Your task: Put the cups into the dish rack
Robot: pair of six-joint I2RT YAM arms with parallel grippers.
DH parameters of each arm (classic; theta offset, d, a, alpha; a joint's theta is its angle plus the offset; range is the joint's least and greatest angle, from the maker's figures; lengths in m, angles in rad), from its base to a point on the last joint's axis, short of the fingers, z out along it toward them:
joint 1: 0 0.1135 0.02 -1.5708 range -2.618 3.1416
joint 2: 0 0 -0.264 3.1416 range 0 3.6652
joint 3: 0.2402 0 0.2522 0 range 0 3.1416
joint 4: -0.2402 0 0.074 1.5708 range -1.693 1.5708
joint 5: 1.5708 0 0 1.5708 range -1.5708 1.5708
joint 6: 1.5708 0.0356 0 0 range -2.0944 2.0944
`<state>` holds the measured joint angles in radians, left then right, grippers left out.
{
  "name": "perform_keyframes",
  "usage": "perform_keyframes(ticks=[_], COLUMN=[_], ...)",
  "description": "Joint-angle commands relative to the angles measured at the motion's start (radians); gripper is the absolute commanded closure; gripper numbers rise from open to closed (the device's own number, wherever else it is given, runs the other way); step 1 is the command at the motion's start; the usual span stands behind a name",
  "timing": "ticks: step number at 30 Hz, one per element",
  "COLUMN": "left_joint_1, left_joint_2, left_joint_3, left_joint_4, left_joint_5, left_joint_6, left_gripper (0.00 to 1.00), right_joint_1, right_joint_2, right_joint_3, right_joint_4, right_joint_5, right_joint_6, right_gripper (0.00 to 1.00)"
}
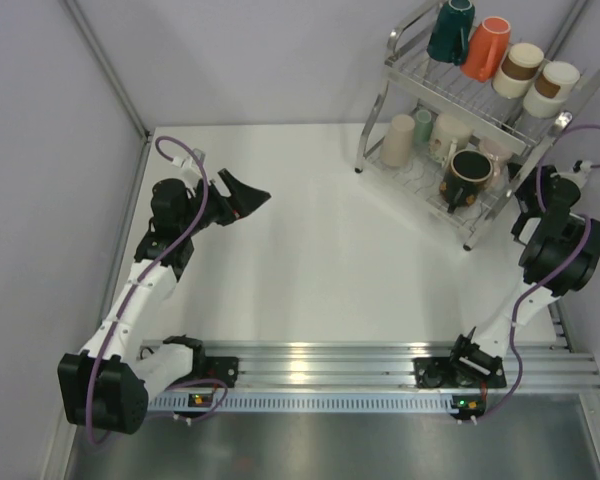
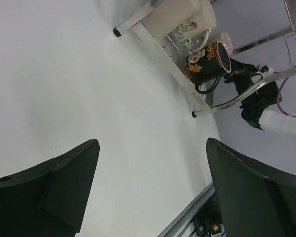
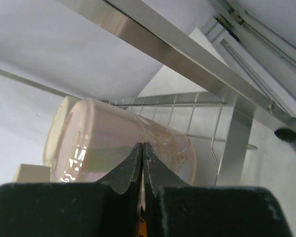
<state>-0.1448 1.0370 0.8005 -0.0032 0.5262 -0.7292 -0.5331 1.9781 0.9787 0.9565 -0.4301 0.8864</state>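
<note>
The dish rack [image 1: 374, 115] stands at the back right. Its upper tier holds a dark teal cup [image 1: 450, 30], an orange cup [image 1: 487, 47] and two white-and-brown cups [image 1: 520, 68]. The lower tier holds a beige cup [image 1: 399, 140], a mint cup [image 1: 422, 125], a cream mug [image 1: 448, 135], a black mug [image 1: 468, 175] and a pinkish cup [image 1: 495, 150]. My right gripper [image 3: 142, 145] is shut and empty at the rack's right end [image 1: 521, 196], its tips just in front of the pinkish cup [image 3: 113, 133] standing on the lower shelf. My left gripper [image 1: 250, 195] is open and empty over the bare table [image 2: 153, 143].
The rack's tube frame [image 3: 153, 44] crosses close above my right gripper. In the left wrist view the rack's lower rail [image 2: 153, 47], the black mug [image 2: 207, 61] and the cream mug [image 2: 187, 17] lie far ahead. A metal rail [image 1: 320, 365] runs along the near edge.
</note>
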Motion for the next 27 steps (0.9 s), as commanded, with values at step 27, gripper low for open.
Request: perform_keyframes(ticks=[27], left_joint_1=[0.002], left_joint_2=[0.015], left_joint_3=[0.258], left_joint_4=[-0.678], left_joint_5=[-0.879], left_joint_6=[-0.148], left_gripper=[0.06], right_joint_1=[-0.051], right_joint_2=[-0.814], right_joint_3=[-0.097], right_joint_4=[-1.102], right_joint_5=[0.579], right_joint_6=[-0.182], right_gripper=[0.93])
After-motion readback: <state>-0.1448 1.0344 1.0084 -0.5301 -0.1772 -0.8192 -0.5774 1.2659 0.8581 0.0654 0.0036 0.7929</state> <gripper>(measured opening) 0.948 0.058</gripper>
